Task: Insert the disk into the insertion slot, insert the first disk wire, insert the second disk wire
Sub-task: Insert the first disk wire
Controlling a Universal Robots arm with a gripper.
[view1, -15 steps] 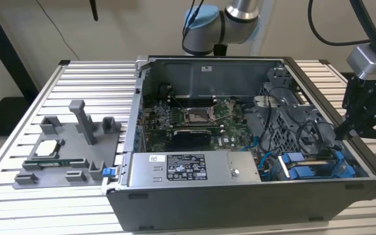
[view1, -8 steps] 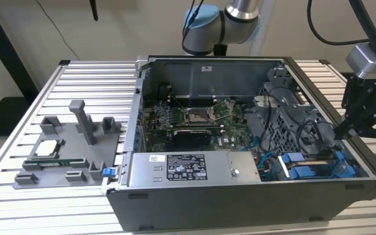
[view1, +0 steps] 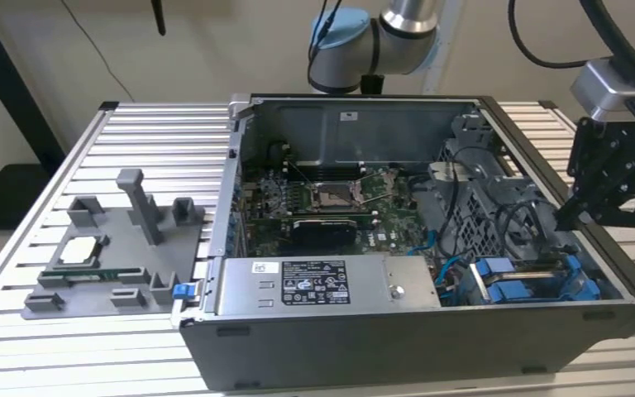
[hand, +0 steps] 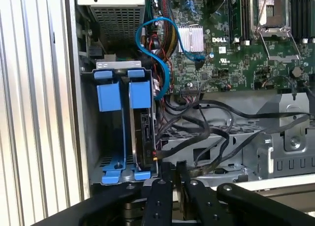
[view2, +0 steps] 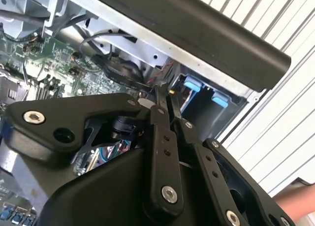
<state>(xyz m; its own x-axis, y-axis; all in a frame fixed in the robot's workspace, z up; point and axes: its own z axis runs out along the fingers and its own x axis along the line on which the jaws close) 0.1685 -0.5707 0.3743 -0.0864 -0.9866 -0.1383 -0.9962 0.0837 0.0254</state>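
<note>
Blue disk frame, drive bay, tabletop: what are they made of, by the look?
Disk frame: likely moulded plastic, matte, uniform bright blue.
Insertion slot: looks like bare sheet metal, dull grey, thin folded walls.
Table: probably extruded aluminium, satin silver, parallel ribs.

The arm [view1: 400,25] has a silver-grey tube and rounded grey joints, one with a pale blue cap [view1: 334,29]. Black cables [view1: 532,45] loop toward its wrist, where a silver-grey block [view1: 610,87] sits, perhaps a camera housing. The gripper [view1: 578,217] [view2: 165,100] [hand: 172,168] is matt black with white lettering on its body. In both wrist views its angular links carry round silver screw heads.
</note>
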